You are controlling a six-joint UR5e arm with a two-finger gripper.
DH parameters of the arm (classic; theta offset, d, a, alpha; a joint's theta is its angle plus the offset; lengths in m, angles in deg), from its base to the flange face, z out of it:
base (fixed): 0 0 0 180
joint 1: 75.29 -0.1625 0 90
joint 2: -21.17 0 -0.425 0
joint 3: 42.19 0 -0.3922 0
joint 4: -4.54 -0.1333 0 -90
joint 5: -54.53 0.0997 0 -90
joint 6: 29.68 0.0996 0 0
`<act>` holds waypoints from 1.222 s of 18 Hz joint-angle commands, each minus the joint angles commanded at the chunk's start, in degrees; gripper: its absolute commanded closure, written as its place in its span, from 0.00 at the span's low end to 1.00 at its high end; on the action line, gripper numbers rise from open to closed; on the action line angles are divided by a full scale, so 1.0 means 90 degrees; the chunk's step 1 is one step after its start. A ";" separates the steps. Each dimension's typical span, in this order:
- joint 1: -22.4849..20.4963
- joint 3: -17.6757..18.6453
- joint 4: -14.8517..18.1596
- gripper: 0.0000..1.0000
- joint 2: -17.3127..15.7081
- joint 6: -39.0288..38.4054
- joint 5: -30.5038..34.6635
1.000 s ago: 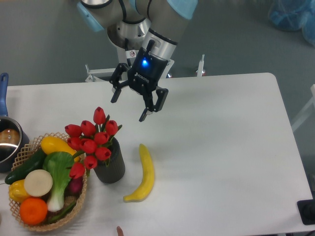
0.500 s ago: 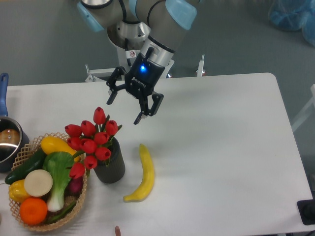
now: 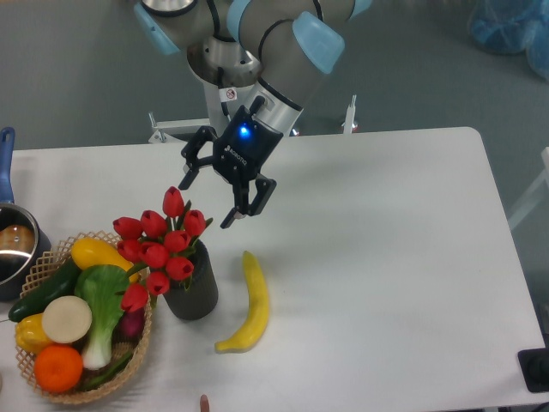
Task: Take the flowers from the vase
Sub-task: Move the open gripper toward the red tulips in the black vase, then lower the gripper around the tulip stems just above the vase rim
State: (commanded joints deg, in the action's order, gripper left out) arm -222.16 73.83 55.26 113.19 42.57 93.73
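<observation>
Camera view from above the table, described from the near edge outward. At about eight o'clock in the picture sits a woven wicker basket (image 3: 34, 365) of glossy, plastic-looking produce: an orange, a round white slice, yellow and green vegetables. Just beside it, toward the centre, stands the dark grey matte cylindrical vase (image 3: 192, 292), thick-walled and upright. The bunch of red tulip buds with green leaves (image 3: 159, 245) is in the vase, unlifted, fanning out at the vase's eleven o'clock and leaning over the basket rim; the buds are smooth and egg-shaped, and one stands taller than the rest. At the vase's three o'clock, near but apart, lies a smooth curved yellow banana (image 3: 250, 302) on the plain white table (image 3: 386, 257). At the far left edge, nine o'clock, part of a steel pot with a blue handle (image 3: 10, 240) shows.

Farther back, the black two-finger gripper (image 3: 206, 194) with a blue light hangs above the table, fingers spread wide and holding nothing. Over the last second it has slid from the flowers' two o'clock toward their twelve o'clock, and now sits just beside the tallest bud. This reads as the approach: the arm seems to be lining up over the bunch, with the descent and closing not yet done.
</observation>
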 joint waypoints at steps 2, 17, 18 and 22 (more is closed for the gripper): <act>0.0000 -0.0078 0.0000 0.00 0.0058 0.0000 0.0000; 0.0371 -0.0752 -0.0029 0.00 0.0761 -0.0029 -0.0039; 0.0400 -0.0771 -0.0029 0.00 0.0791 -0.0039 -0.0049; 0.0518 -0.0820 -0.0029 0.00 0.0957 -0.0097 -0.0234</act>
State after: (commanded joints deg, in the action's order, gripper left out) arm -217.50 66.44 54.99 121.80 41.69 91.62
